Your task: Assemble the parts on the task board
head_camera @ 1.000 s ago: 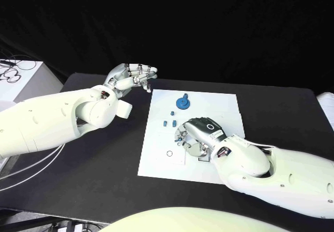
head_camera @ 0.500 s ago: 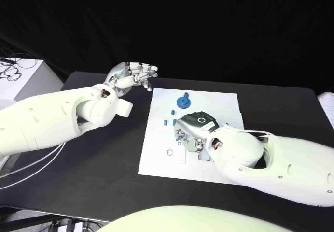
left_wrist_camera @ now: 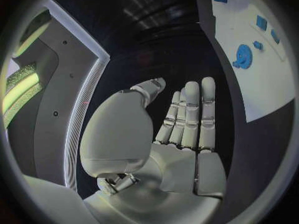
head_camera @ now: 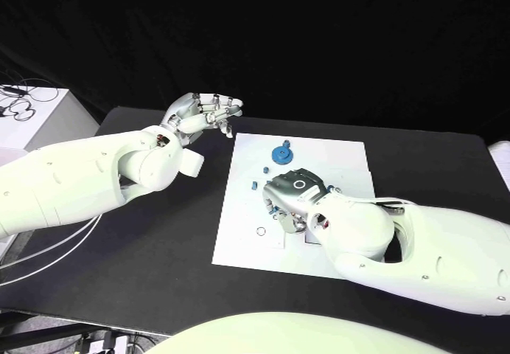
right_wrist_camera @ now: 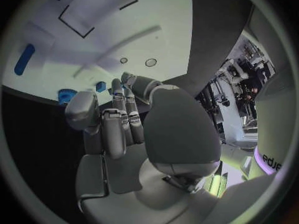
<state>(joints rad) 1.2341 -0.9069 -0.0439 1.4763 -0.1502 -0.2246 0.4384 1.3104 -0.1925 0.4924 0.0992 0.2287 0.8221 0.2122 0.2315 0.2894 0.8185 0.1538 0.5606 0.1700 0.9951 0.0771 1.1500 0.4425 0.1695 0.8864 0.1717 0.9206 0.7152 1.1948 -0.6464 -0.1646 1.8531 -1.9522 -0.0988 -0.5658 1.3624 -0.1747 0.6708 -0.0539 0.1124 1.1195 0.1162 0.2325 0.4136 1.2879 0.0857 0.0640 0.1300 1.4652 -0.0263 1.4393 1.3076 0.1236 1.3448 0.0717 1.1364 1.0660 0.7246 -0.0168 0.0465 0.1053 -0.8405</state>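
- Task board (head_camera: 332, 158) sits mid-tabletop (head_camera: 159, 273); using it as the landmark for everything below.
- Blue gear (head_camera: 281, 154) stands near the board's far edge. Small blue parts (head_camera: 259, 184) lie in a loose cluster toward the board's left edge, closer to the robot than the gear.
- Small ring (head_camera: 260, 231) lies on the board nearer the robot, apart from that cluster.
- Right robot hand (head_camera: 295, 200) hovers low over the board's middle, palm down, fingers curled beside the small parts. Cannot tell whether it pinches one: a small blue part shows at the fingertips in the head view, but nothing shows between them in the right wrist view.
- Left robot hand (head_camera: 202, 113) hangs off the board's far-left corner, fingers straight and loosely side by side, holding nothing.
- My read: step in hand is picking or seating a small part.
- To do it well: come straight down, close slowly so neighbouring parts don't get nudged, and confirm the pinch before lifting.
- Keep the left robot hand clear of the gear, or bring it in to steady the board if it slides.
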